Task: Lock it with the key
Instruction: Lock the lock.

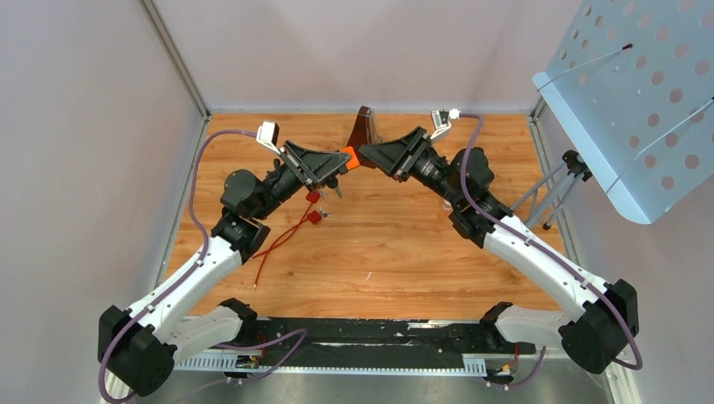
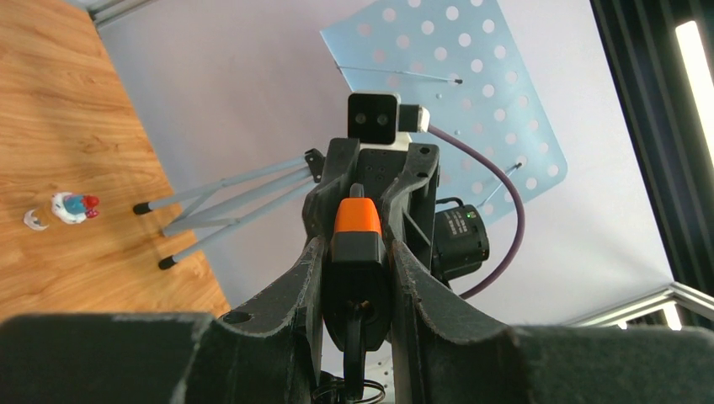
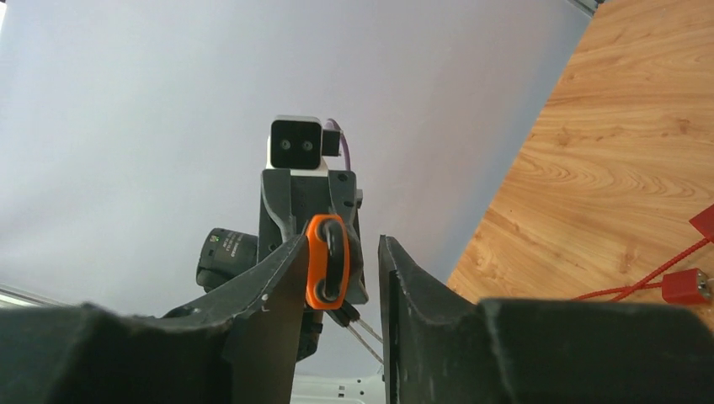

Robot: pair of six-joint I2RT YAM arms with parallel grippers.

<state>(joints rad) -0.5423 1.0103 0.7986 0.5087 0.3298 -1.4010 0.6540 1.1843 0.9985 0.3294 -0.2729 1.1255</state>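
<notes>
A padlock with an orange end and black body (image 2: 357,223) is clamped between the fingers of my left gripper (image 2: 357,252), held in the air above the middle of the table (image 1: 396,244). A dark key (image 2: 354,345) sits in its keyhole, with a wire ring hanging from it. My right gripper (image 3: 341,244) faces the left one and is open. The lock's orange shackle end (image 3: 316,269) lies between its fingers, close to the left finger, with a gap on the right. The key (image 3: 345,316) shows just below. In the top view both grippers meet at the lock (image 1: 350,158).
Two red tags on a red cord (image 1: 313,216) lie on the wooden table under the left arm; both show in the right wrist view (image 3: 684,286). A brown object (image 1: 363,128) stands at the back wall. A perforated blue panel (image 1: 640,101) on a tripod stands at the right.
</notes>
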